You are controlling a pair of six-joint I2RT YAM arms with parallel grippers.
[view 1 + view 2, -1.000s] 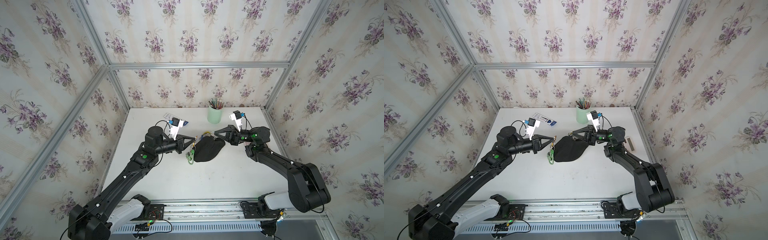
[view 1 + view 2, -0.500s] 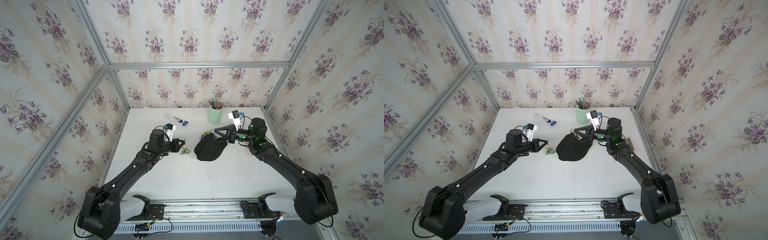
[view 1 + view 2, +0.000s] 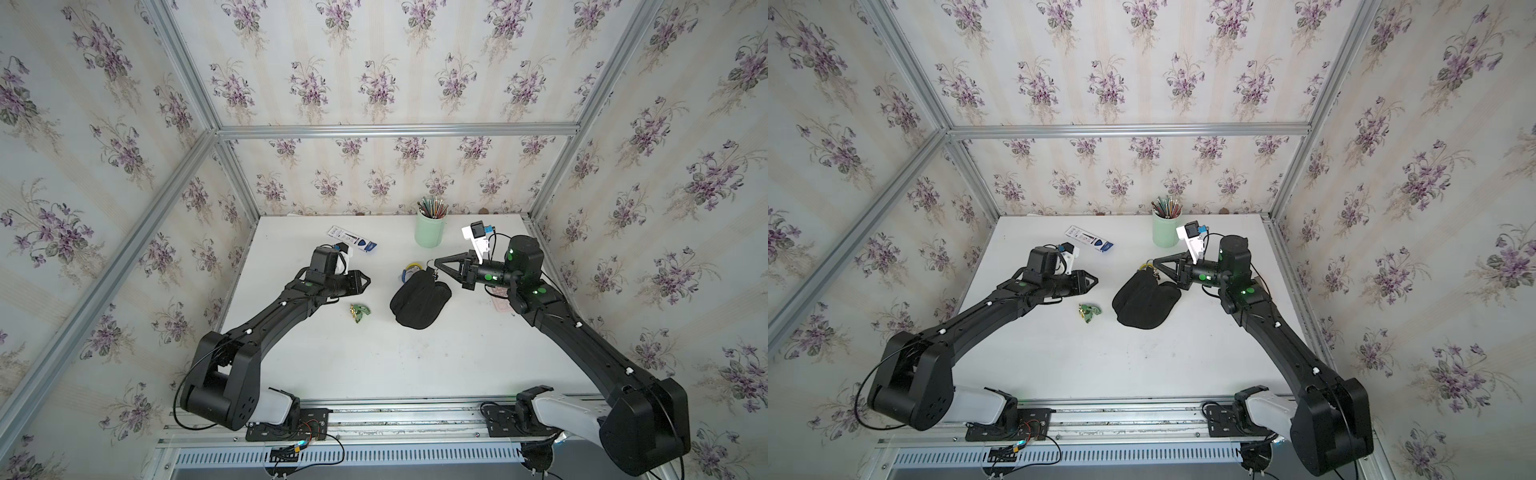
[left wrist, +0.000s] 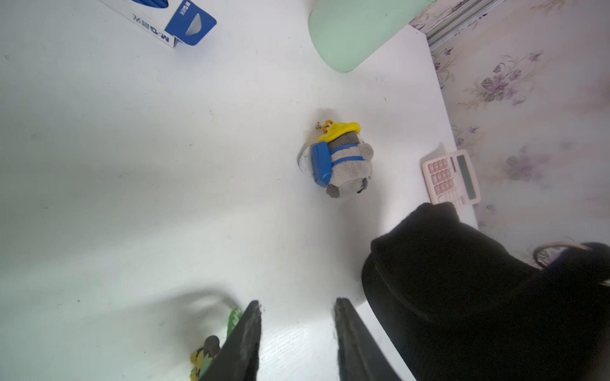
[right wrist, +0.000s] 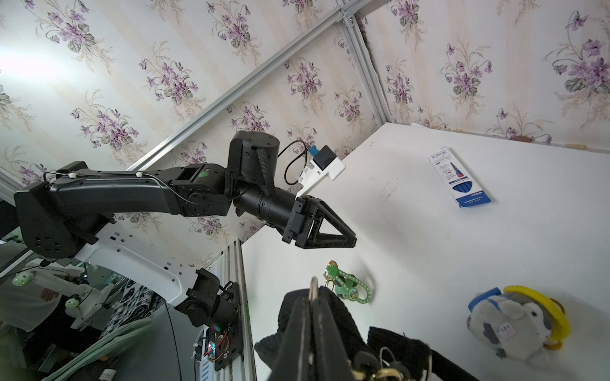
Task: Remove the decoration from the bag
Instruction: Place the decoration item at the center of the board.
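Observation:
The decoration [image 3: 360,311] [image 3: 1090,311], a green strap with a small figure and gold clip, lies loose on the white table, left of the bag [image 3: 419,300] [image 3: 1144,302]. My left gripper [image 3: 365,281] [image 4: 298,305] hovers just above and behind it, open, with nothing between its fingers; the decoration [image 4: 211,349] shows beside one finger. My right gripper [image 3: 436,262] [image 5: 312,298] is shut on a metal ring at the black bag's [image 5: 333,313] top edge and holds that end up. From the right wrist the decoration [image 5: 348,287] lies apart from the bag.
A grey plush charm [image 3: 411,268] [image 4: 343,165] with yellow hat and blue pack lies behind the bag. A green pencil cup [image 3: 430,232] and a blue-white pen box [image 3: 353,242] stand at the back. A pink calculator [image 4: 452,178] lies near the right edge.
My left gripper has opened and let go of the decoration, which now lies on the table. The left gripper has come down. The right gripper has kept its grip on the bag.

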